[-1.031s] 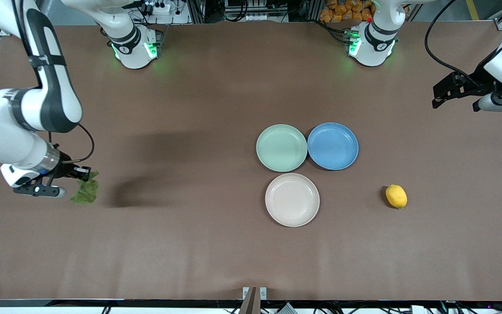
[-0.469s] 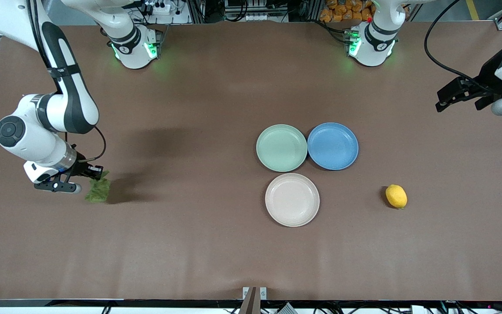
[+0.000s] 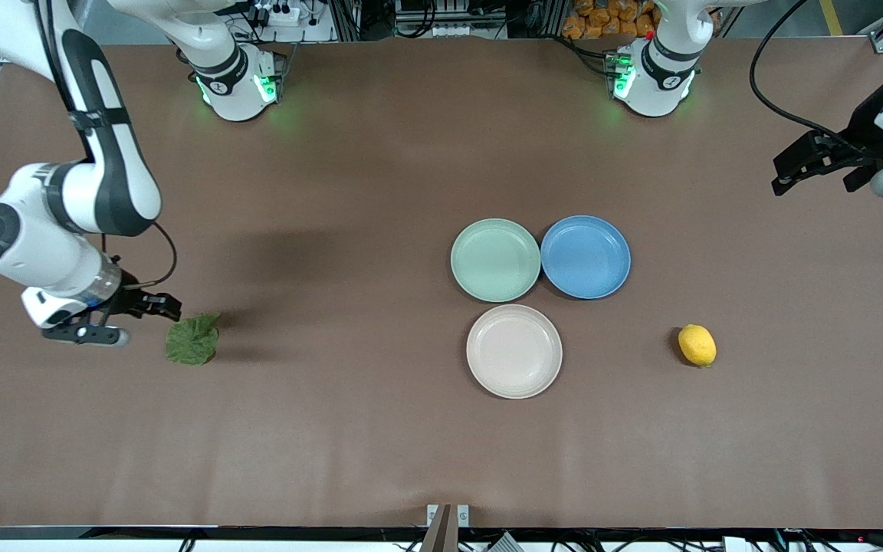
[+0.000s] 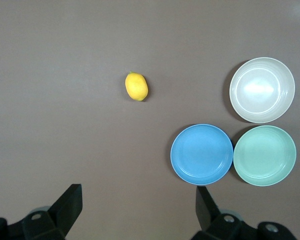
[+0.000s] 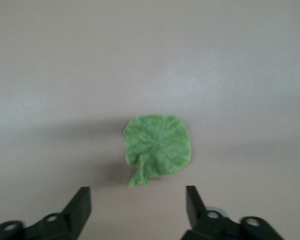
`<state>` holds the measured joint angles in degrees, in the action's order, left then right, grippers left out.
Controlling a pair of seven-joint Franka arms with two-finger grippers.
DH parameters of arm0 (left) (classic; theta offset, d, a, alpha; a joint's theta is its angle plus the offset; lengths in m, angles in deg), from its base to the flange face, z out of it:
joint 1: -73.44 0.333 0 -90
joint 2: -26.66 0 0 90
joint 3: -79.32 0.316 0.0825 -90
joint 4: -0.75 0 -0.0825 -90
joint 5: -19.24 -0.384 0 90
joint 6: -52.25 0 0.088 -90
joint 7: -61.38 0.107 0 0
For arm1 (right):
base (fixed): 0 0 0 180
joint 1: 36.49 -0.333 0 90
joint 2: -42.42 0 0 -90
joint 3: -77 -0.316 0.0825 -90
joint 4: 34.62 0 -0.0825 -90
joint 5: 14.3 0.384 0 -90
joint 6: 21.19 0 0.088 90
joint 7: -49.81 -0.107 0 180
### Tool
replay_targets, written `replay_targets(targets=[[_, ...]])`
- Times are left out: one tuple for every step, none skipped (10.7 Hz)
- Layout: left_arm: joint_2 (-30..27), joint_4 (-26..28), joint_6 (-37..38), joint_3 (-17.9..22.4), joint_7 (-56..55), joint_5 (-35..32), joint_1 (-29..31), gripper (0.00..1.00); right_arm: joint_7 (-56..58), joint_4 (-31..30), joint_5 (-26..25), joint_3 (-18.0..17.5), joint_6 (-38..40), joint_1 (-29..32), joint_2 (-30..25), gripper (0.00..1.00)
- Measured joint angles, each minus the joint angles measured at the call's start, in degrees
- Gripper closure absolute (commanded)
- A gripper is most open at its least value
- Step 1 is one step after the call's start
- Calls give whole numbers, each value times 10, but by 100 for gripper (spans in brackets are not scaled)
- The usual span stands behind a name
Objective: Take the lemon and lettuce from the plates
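The right hand [image 3: 152, 308] at the frame's left edge has just let go, fingers wide and empty, so the lettuce [image 3: 192, 341] now lies on the worktop [image 3: 349, 445], well apart from the plates [image 3: 496, 260], and the lemon [image 3: 697, 345] lies there too, while the left hand [image 3: 802, 162] waits wide open at the upper right.

no readable text, labels or numbers
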<state>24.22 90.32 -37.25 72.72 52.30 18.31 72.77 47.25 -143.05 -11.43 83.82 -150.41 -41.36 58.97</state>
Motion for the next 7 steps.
replay_targets(targets=[[0,0,-4,-7,0,-8,-1,0,0,23,0,0,16,4,-6,0],[0,0,-11,-11,0,-13,-2,0,1,44,0,0,33,7,-13,0],[0,0,-17,-11,0,-15,-2,0,1,65,0,0,49,8,-20,0],[0,-1,-19,-11,0,-15,-2,0,1,91,0,0,78,9,-27,0],[0,-1,-19,-11,0,-15,-2,0,1,124,0,0,126,12,-30,0],[0,-1,-19,-11,0,-15,-2,0,1,162,0,0,188,14,-33,0],[0,-1,-19,-11,0,-15,-2,0,1,198,0,-1,237,14,-37,0]])
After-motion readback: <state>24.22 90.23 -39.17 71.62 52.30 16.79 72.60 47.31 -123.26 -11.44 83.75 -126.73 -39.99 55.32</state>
